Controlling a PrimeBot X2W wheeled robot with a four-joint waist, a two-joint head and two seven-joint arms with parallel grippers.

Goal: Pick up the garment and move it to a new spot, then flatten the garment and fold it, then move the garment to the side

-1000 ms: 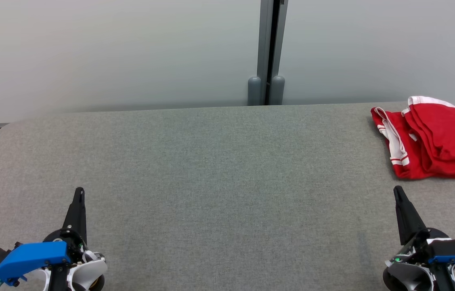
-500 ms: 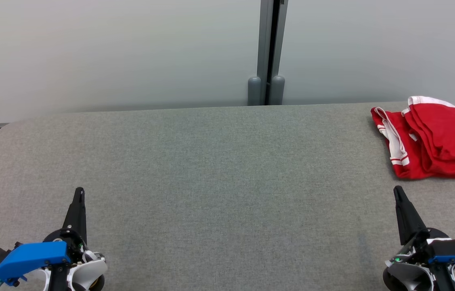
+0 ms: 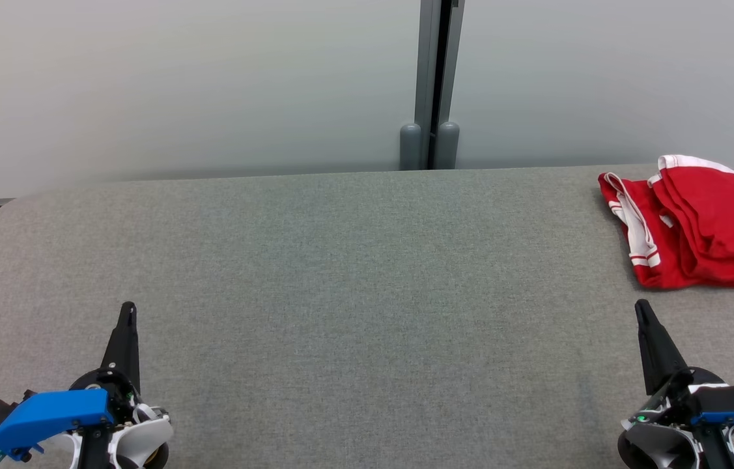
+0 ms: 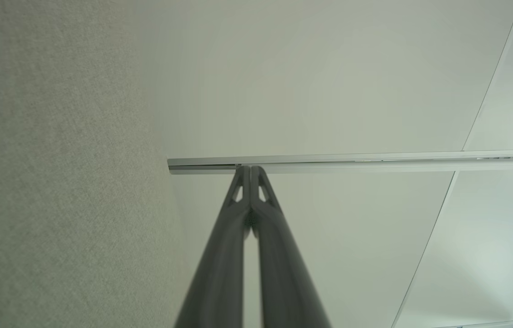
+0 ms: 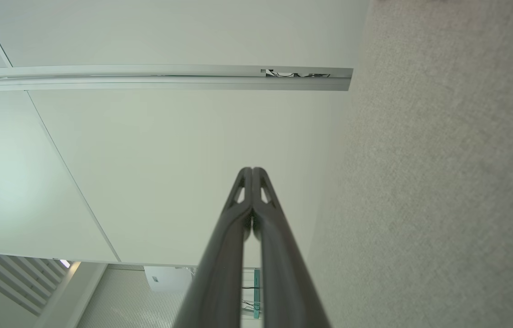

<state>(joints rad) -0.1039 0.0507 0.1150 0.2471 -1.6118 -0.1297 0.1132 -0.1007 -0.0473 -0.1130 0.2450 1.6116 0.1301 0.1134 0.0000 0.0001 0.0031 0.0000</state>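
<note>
Head view: left jaws and right jaws sit pressed shut and empty above the grey tabletop (image 3: pixel 367 260). The folded red white-trimmed garment (image 3: pixel 705 228) lies just ahead and outward of the right jaws, long axis crosswise, so the right arm is nearer.

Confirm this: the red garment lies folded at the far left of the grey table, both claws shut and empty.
Not quite: the red garment lies folded at the far right of the grey table, as the head view shows. The left claw and right claw are shut and empty.
</note>
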